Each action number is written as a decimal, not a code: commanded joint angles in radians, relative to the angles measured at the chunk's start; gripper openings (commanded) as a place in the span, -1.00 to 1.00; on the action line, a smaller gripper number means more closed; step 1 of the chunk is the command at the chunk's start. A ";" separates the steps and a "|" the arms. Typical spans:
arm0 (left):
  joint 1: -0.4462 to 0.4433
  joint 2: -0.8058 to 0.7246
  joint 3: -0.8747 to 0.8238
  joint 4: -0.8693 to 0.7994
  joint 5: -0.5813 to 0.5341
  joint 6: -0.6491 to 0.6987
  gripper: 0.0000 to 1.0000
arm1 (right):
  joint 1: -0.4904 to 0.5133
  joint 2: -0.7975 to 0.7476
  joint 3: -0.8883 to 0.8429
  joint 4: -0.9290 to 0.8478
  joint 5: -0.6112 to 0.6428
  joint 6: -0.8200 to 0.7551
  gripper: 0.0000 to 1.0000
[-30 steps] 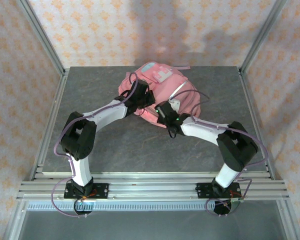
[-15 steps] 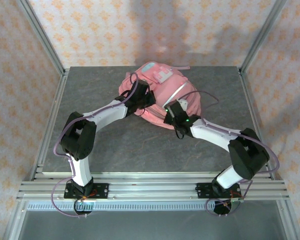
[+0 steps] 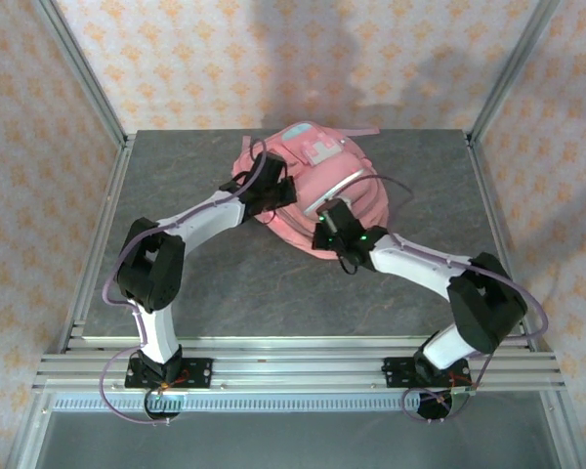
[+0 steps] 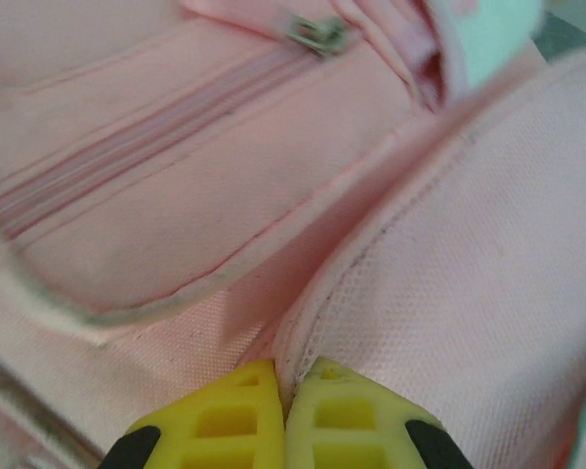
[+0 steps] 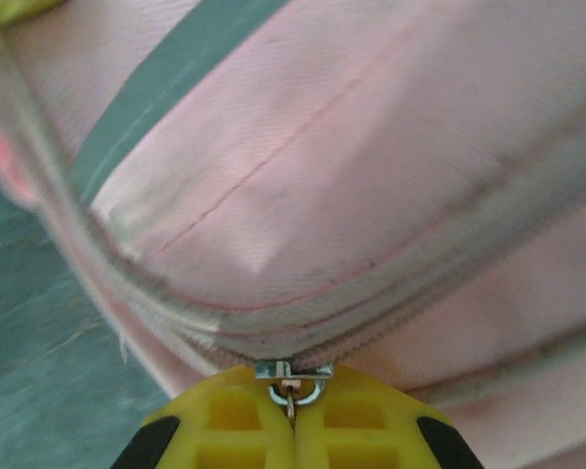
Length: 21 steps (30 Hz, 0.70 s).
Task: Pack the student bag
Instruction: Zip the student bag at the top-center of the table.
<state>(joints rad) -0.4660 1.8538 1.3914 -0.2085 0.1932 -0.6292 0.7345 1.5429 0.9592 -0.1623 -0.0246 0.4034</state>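
Right gripper: the yellow jaws are pressed together on the small metal zip pull, whose slider sits on a grey zip track curving across the pink cloth.
Left gripper: the jaws are closed too, pinching a folded seam of the student bag and bracing it on the side opposite the right gripper.
Just changed: over the last second the right gripper has moved sideways and then nearer along the bag's near-right flank, and its elbow has swung out to the right. The left gripper has barely moved. The bag has been dragged into a rounder shape and now bulges further toward the arms.
What it means: this looks like a zip stroke, with one arm pulling the slider and the other anchoring the fabric. Whether the zip is opening or closing cannot be told.
Bag position: it lies on the grey table, at the middle toward the far edge, between the two grippers.
Container and contents: the bag is the only container in view, and nothing inside it can be seen. The left wrist view shows a second pocket zip running closed up to its own metal puller.
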 commanded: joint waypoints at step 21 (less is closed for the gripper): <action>-0.001 -0.382 -0.496 0.272 -0.076 -0.124 0.05 | 0.124 0.185 0.243 -0.026 -0.210 -0.030 -1.00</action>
<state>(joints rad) -0.4358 1.4834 0.9035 -0.0586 0.0994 -0.7101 0.8547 1.7309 1.1671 -0.1707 -0.2104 0.3805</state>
